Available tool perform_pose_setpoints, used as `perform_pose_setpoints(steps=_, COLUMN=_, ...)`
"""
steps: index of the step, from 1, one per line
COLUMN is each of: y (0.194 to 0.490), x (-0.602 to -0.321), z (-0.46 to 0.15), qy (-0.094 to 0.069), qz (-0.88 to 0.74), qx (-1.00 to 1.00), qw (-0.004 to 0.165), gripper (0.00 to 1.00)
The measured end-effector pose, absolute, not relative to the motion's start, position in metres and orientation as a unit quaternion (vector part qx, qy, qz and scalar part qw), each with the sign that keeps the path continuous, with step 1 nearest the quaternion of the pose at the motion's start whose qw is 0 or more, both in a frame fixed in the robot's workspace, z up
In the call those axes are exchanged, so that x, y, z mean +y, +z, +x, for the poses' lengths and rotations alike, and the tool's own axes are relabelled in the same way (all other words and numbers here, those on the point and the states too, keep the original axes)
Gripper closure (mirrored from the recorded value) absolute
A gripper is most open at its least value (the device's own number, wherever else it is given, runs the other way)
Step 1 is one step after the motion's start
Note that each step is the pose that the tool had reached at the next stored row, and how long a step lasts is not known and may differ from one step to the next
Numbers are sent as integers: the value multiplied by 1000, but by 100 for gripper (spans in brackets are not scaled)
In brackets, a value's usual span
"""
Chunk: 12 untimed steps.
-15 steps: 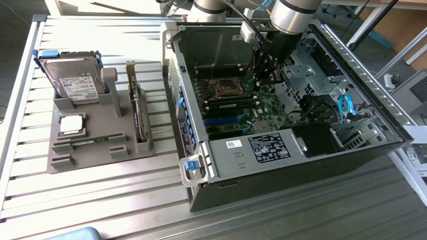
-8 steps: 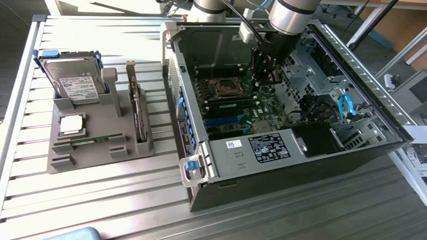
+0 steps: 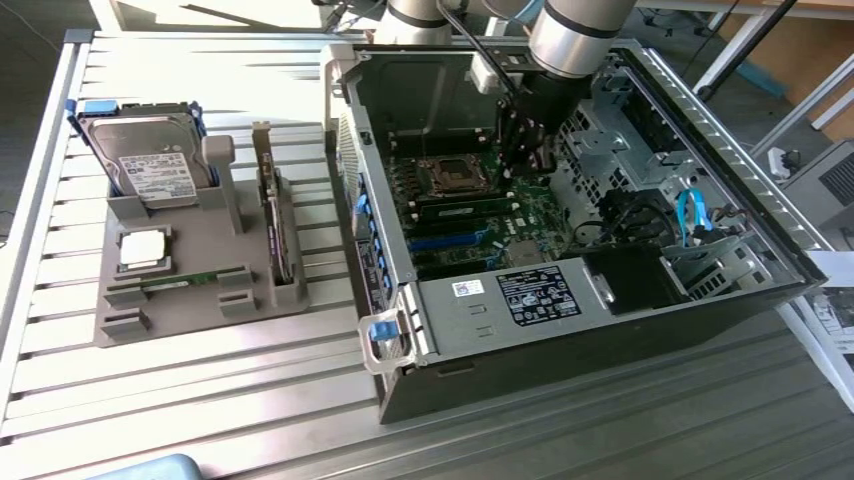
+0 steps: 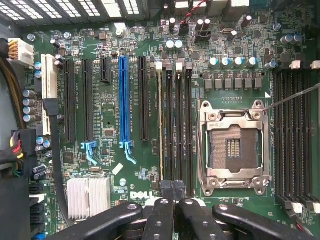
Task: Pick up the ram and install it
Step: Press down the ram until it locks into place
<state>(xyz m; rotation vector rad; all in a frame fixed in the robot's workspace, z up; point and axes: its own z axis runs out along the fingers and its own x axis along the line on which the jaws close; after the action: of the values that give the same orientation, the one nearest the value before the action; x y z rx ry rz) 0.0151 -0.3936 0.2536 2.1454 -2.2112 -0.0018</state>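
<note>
The ram (image 3: 180,284), a thin green stick, lies in a front slot of the grey holder tray (image 3: 134,325) on the exterior view's left, far from the arm. My gripper (image 3: 527,158) hangs inside the open computer case (image 3: 534,300), above the motherboard and close to the processor socket (image 4: 234,147). In the wrist view my gripper (image 4: 173,192) has its dark fingers pressed together with nothing between them, hovering over the black memory slots (image 4: 178,125). Another green stick (image 4: 161,125) stands seated in the slot beside them.
The tray also holds a hard drive (image 3: 154,160), a square silver processor (image 3: 144,250) and an upright dark expansion card (image 3: 274,230). Inside the case are a blue slot (image 4: 123,100), a heatsink (image 4: 89,196), cables (image 4: 12,150) and drive cages (image 3: 694,250).
</note>
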Motion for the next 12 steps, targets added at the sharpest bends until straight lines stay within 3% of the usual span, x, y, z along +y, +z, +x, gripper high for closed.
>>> perform_pose_setpoints(steps=12, y=240, x=-394, z=23, qy=-2, qz=696, qx=-717, qw=31, gripper=89)
